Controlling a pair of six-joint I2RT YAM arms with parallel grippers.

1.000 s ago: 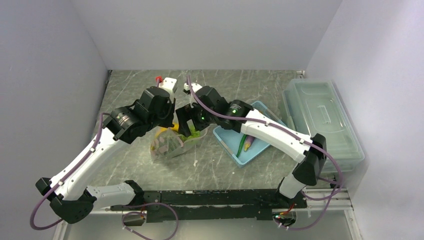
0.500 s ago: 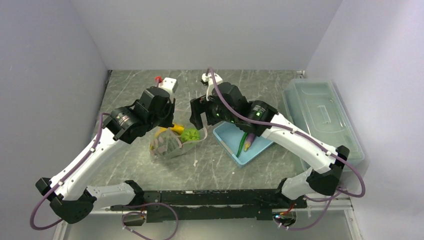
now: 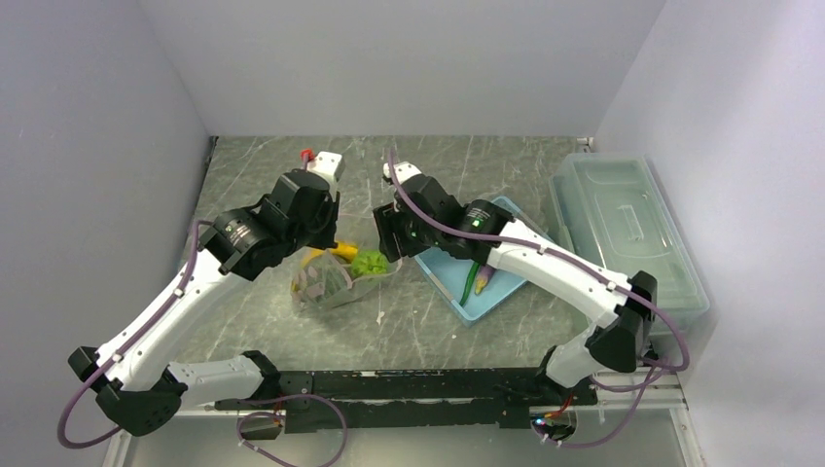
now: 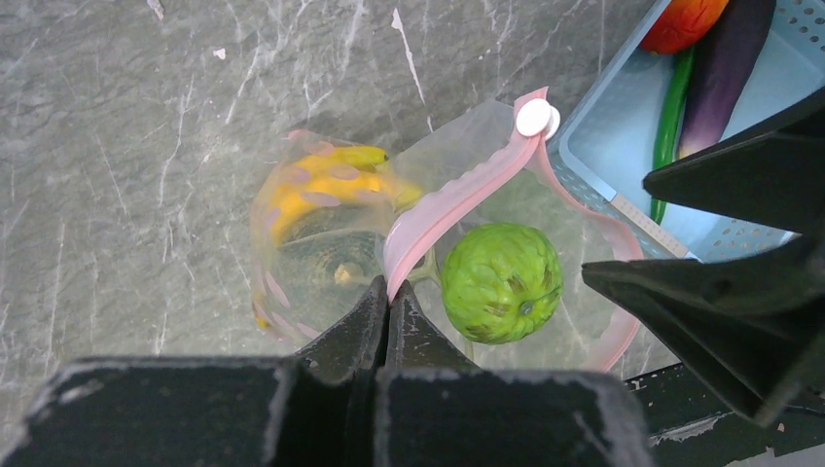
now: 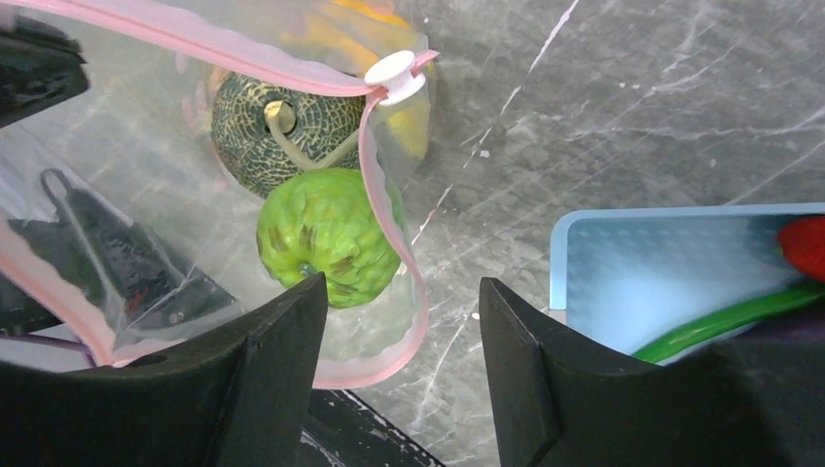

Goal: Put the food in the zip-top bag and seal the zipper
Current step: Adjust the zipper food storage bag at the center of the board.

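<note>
The clear zip-top bag (image 3: 326,284) lies open on the table. Inside are a yellow banana bunch (image 4: 331,183), a netted melon (image 5: 255,126) and a bumpy green vegetable (image 4: 501,282), which also shows from above (image 3: 369,263). My left gripper (image 4: 389,292) is shut on the pink zipper strip (image 4: 457,199) and holds the mouth up. A white slider (image 5: 394,73) sits at the strip's end. My right gripper (image 5: 401,292) is open and empty, hovering just right of the bag mouth (image 3: 391,243). The eggplant (image 4: 725,58), round red-orange item and green pod (image 4: 666,136) lie in the basket.
The light-blue basket (image 3: 436,269) stands right of the bag, close under my right arm. A large clear lidded box (image 3: 623,229) sits along the right wall. A small red and white piece (image 3: 321,159) is on my left wrist.
My right gripper has moved a little sideways at the same height, jaws starting to close. My left gripper keeps its hold on the zipper strip.
</note>
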